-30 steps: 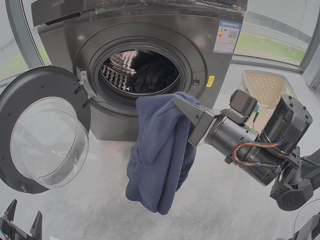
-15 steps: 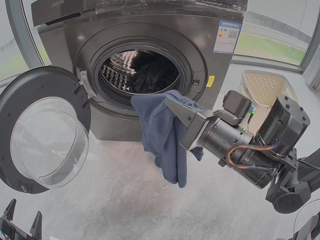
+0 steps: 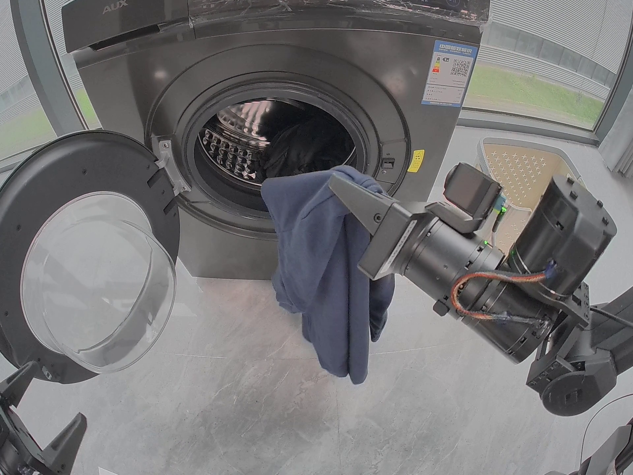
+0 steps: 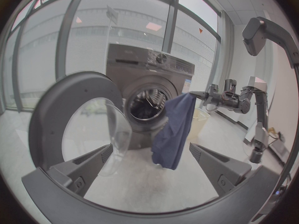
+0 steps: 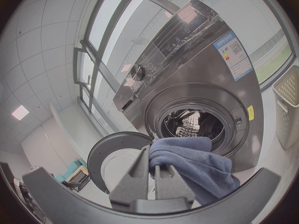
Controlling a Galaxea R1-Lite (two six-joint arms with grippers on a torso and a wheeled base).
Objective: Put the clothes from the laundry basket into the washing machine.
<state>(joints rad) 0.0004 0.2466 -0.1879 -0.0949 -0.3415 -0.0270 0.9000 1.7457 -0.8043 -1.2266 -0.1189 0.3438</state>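
One navy garment [image 3: 316, 258] hangs from right hand [image 3: 337, 182].

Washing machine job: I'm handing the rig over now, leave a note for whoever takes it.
Right gripper: shut on the blue garment, in front of the drum opening; the cloth hangs down outside.
Left gripper: open, low, near the open door.
Done: a dark garment lies inside the washing machine.
Left: get the blue garment inside and release. Laundry basket beside the machine shows no clothes in its visible part.
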